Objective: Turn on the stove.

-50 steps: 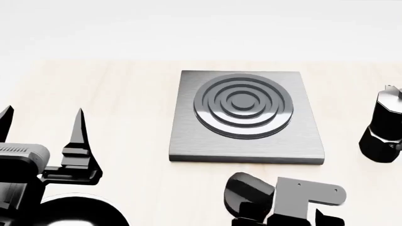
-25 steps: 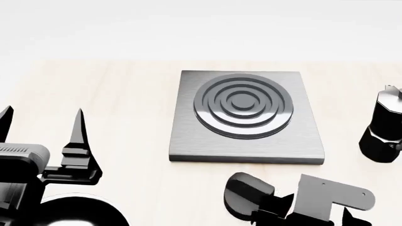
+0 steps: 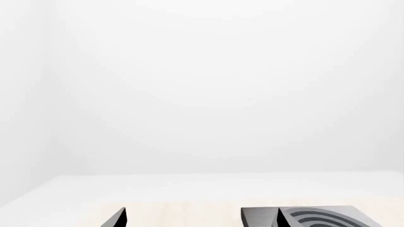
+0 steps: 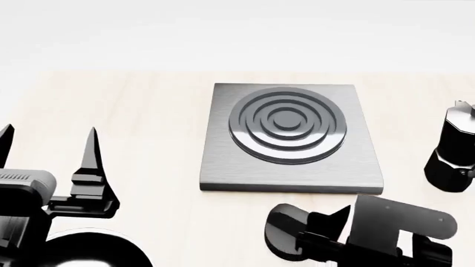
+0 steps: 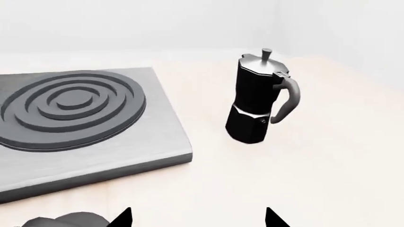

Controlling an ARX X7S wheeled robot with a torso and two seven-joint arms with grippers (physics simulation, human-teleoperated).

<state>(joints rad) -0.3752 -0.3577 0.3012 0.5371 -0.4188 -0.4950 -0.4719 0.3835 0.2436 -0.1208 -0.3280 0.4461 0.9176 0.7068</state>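
Spanning pale wood tabletop point(image 4: 148, 111) beneath stove point(image 4: 291, 161), white walls.

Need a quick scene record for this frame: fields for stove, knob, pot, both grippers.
stove: grey slab, mid-table, ring burner bare
knob: round, black, on the table near the stove's front edge
moka pot: upright, on the table to the stove's right, apart from it
left gripper: open, left of stove, holding nothing
right gripper: open, tips beside the knob; contact not discernible

The right pincer point(image 4: 337, 222) has shifted rightward beside the knob point(image 4: 286, 229).
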